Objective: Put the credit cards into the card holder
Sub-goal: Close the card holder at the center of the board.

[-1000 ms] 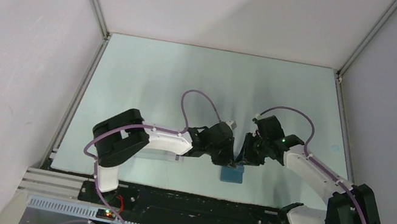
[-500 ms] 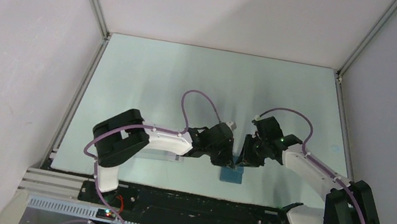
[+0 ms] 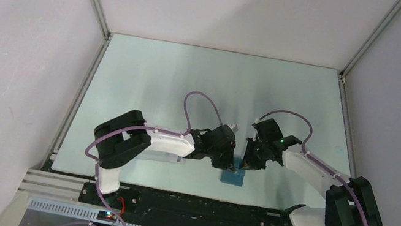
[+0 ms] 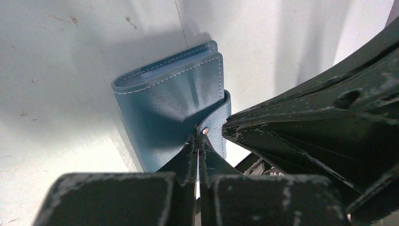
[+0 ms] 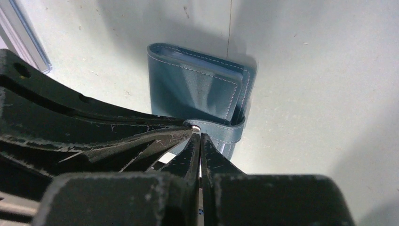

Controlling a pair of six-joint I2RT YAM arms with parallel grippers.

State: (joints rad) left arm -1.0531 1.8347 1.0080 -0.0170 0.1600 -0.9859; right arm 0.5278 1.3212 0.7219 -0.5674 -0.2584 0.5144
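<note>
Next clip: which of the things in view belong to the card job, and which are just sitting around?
Belong to the job:
- card holder, folded, lying on the table
- left gripper and right gripper, both shut, tips at its clasp tab
- credit cards: none visible in any view

Just there:
- table
- white enclosure walls

Left arm (image 3: 162, 139), right arm (image 3: 312, 170) both reach inward from bases, elbows bent outward, wrists pitched down. Left gripper (image 4: 197, 141) jaws pressed flat together, no gap. Right gripper (image 5: 200, 137) jaws same, closed along full length. 2 gripper tips just beside each other, near midline.
</note>
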